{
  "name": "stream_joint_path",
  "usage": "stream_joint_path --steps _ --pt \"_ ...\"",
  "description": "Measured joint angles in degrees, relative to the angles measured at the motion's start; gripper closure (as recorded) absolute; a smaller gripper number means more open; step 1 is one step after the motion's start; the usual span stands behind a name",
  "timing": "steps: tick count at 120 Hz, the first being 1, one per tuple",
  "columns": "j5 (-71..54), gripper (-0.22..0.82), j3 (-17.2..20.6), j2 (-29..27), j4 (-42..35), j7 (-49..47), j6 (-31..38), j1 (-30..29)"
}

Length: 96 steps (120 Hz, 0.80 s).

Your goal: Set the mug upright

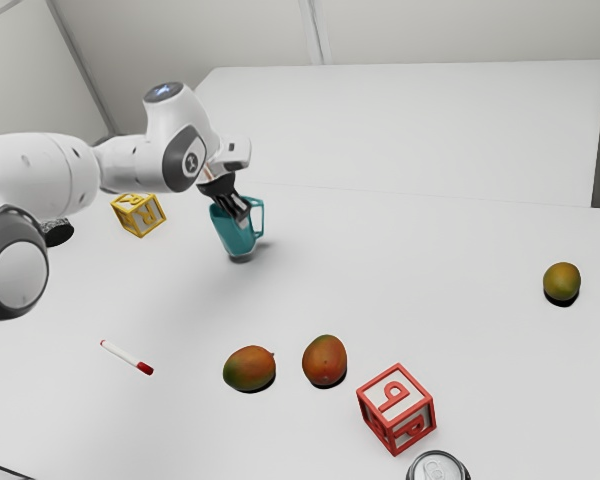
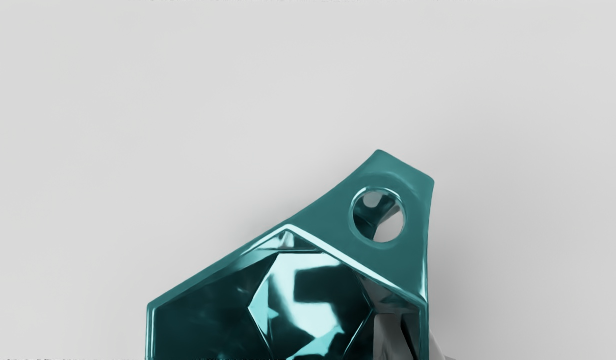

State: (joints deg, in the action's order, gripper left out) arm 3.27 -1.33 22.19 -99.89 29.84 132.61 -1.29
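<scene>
The teal mug [image 1: 233, 235] is tilted in the exterior view, its opening up toward the hand and its base low at the table, with a dark shadow under it. My gripper [image 1: 242, 212] is at the rim, beside the handle. In the wrist view I look into the hollow of the mug [image 2: 327, 200], handle included. The gripper [image 2: 423, 345] pinches the side wall there, one finger inside and the other outside. Whether the base touches the table cannot be told.
A yellow letter block [image 1: 139, 215] lies to the left of the mug. Nearer are a red-capped marker [image 1: 127, 357], two mangoes [image 1: 250, 368] [image 1: 325, 361], a red letter block [image 1: 397, 409] and a can [image 1: 438, 468]. Another mango [image 1: 562, 282] lies at the exterior view's right on the white table [image 1: 430, 280].
</scene>
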Motion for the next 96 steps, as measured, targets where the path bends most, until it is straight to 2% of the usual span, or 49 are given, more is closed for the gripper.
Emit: stream_joint_path --steps 42,64,80,88,96 --pt "-0.2 0.78 0.0 0.0 -3.1 -6.1 4.5 0.1" --pt "0.2 0.38 0.0 -0.3 -3.1 -8.2 4.8 0.1" --pt "0.4 0.20 0.0 -2.8 -3.1 -9.3 3.8 0.1" --pt "0.5 0.15 0.2 -6.9 -1.7 -10.5 -1.4 0.0" --pt "0.6 0.11 1.7 -10.3 5.8 -12.3 -11.5 -0.1"
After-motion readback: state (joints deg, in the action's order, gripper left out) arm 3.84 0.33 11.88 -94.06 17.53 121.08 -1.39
